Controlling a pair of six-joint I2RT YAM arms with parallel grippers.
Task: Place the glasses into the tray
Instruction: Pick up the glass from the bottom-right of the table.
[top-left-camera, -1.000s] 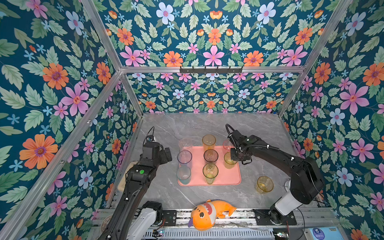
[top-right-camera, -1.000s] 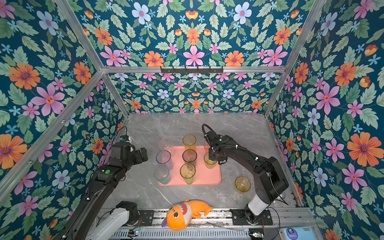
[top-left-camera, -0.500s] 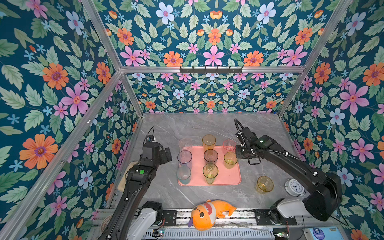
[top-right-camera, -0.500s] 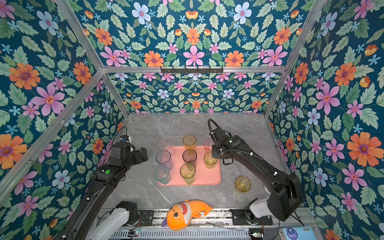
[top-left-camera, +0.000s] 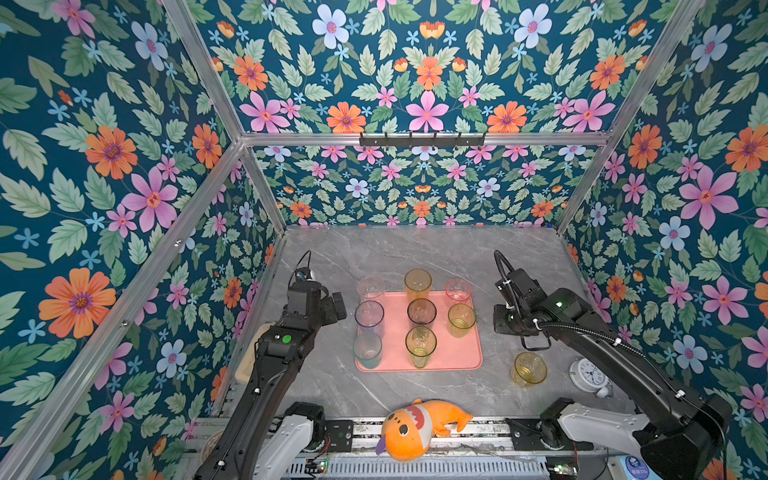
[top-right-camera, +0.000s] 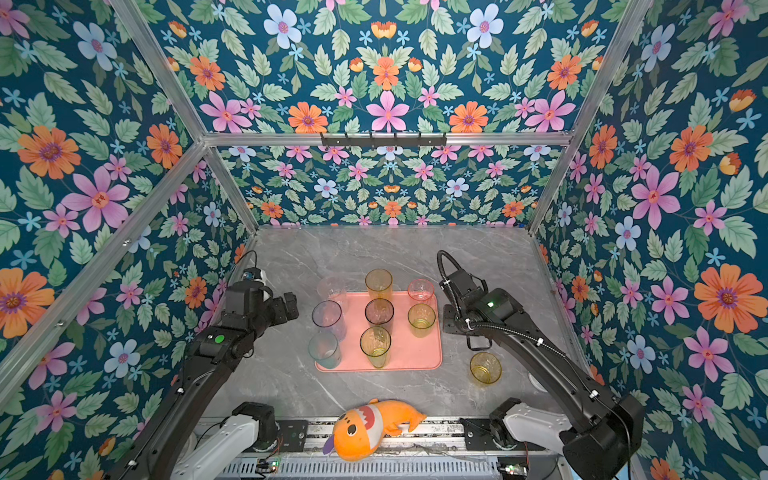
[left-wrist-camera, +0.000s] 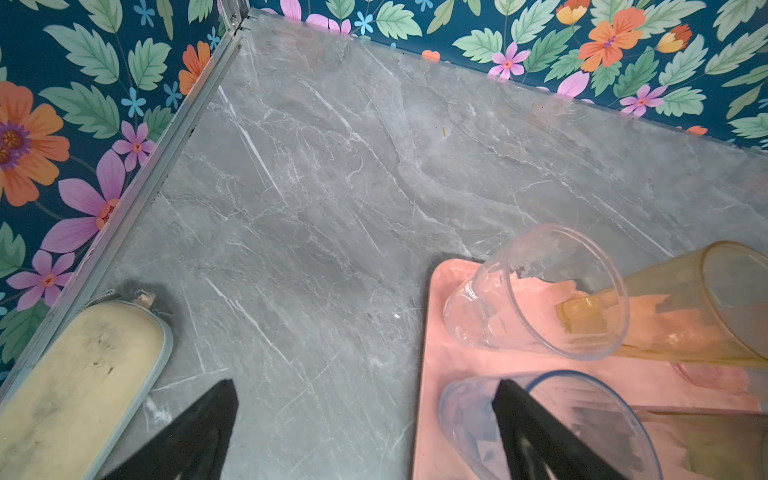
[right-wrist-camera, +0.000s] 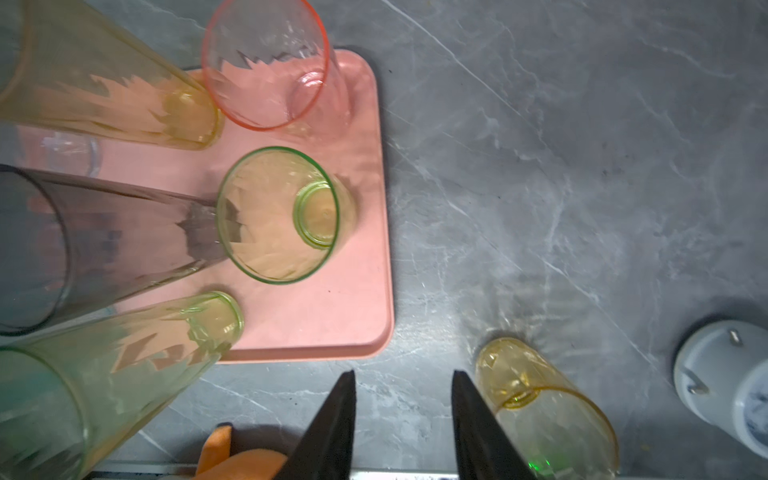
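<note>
One glass (top-left-camera: 528, 369) beyond tray (top-left-camera: 457, 353) edge

Eight translucent plastic tumblers (top-left-camera: 421, 311) stand on the flat salmon-pink tray (top-left-camera: 453, 353); a short yellow tumbler (top-left-camera: 528, 369) stands at its four o'clock.

Take the line straight out from the right gripper (right-wrist-camera: 403, 374) as twelve o'clock. Its black fingers (right-wrist-camera: 332, 428) stand apart over grey tabletop (right-wrist-camera: 540, 166), with nothing between them. The tray (right-wrist-camera: 365, 270) lies toward eleven and carries a short green tumbler (right-wrist-camera: 278, 216), with a pink tumbler (right-wrist-camera: 266, 62) beyond it. A tall amber tumbler (right-wrist-camera: 104, 83) and a smoke-grey tumbler (right-wrist-camera: 104, 232) stand around ten, and a tall green tumbler (right-wrist-camera: 104, 374) at nine. At three a yellow tumbler (right-wrist-camera: 536, 399) stands on the tabletop close beside one finger. Farther out is a white round thing (right-wrist-camera: 723, 382), possibly a clock's back.
</note>
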